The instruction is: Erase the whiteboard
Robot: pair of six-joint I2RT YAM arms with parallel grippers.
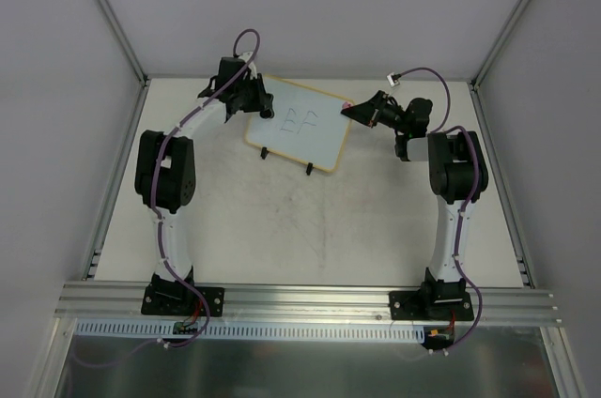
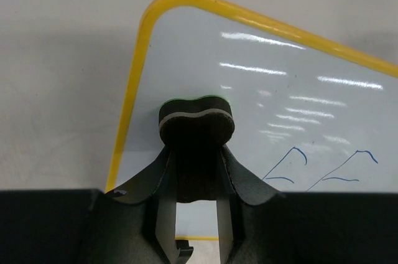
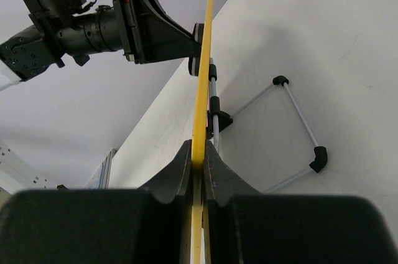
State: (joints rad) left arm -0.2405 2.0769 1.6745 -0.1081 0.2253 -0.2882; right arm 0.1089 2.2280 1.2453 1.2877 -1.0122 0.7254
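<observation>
My left gripper (image 1: 255, 98) is on the left side, near the back of the table (image 1: 282, 229). Its two fingers (image 2: 163, 170) are squeezed on a small dark eraser (image 2: 196, 121) with a green top. The eraser sits against the white face of the whiteboard (image 1: 315, 140), close to the top left corner of the board. From my left wrist I see the yellow rim curve around that corner.

The whiteboard stands up on the table at the back, in the middle, between my two arms. Two little black feet (image 1: 266, 152) poke out at its bottom edge. There are blue pen marks (image 2: 298, 155) on the white part, to the right of the eraser.

Behind the board is a thin wire stand (image 3: 305, 117) with black corners, resting on the table.

My right gripper (image 1: 355, 112) is on the right side. Its fingers (image 3: 180, 167) are pressed together on the thin yellow edge of the board, one finger on each face. From my right wrist I see the board side on, like a thin yellow line.
</observation>
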